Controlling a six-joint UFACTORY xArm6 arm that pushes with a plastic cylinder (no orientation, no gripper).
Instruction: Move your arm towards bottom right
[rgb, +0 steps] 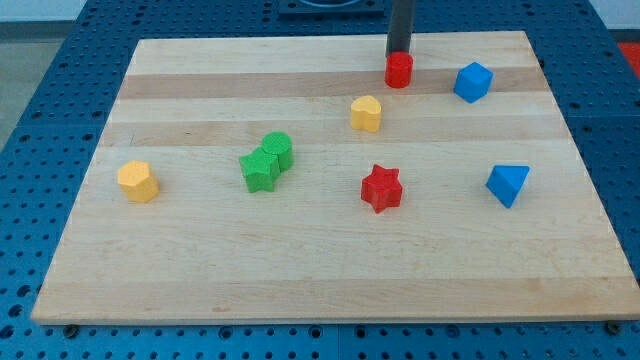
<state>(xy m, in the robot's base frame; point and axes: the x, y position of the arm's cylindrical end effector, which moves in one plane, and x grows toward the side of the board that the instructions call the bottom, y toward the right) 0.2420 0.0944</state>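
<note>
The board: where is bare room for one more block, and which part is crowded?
Free: the whole strip along the board's bottom edge, below the red star and orange block; also the top left corner. Crowded: top right, where my tip meets the red cylinder, near the yellow block and blue cube.

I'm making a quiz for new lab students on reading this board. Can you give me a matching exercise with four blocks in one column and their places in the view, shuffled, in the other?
Things
1. red star-shaped block
2. blue cube block
3. orange hexagonal block
4. red cylinder block

Places
A. far on the view's left
B. right at my tip, near the view's top
C. near the view's top right
D. middle of the wooden board, below the yellow block

Pairs: 1-D, 2-C, 3-A, 4-B
</note>
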